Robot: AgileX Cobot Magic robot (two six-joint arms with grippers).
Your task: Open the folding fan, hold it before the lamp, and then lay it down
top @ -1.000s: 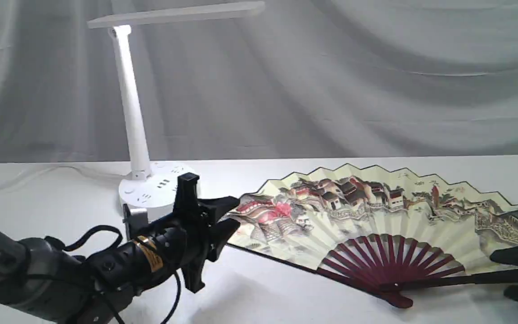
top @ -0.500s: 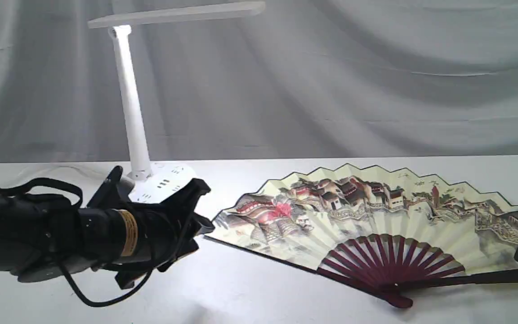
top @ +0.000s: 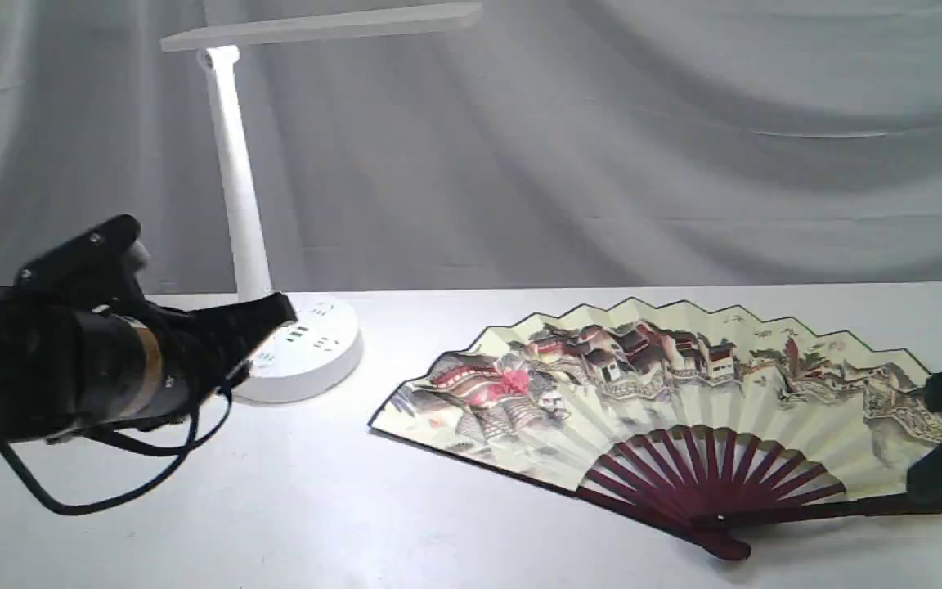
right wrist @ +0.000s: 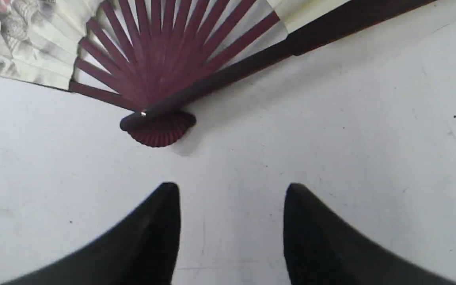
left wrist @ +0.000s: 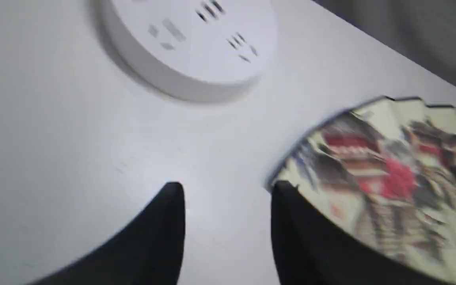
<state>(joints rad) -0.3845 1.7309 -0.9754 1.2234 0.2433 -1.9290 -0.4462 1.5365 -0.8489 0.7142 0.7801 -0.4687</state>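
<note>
Exterior view bright, soft, even. Left wrist view badly motion-blurred: fan (left wrist: 390, 174) painting smeared, lamp (left wrist: 196, 47) base soft, bright patch on counter (left wrist: 73, 138). Right wrist view sharp; faint shadow under fan pivot.

The folding fan (top: 684, 384) lies fully open and flat on my white table (top: 438, 523), its cream pleats painted with red-roofed buildings and edged in black, its maroon ribs meeting at the pivot on the near side. To its left, apart from it, I see the lamp (top: 235, 180) standing upright: round socketed base, slim white stem, flat horizontal light bar.
</note>
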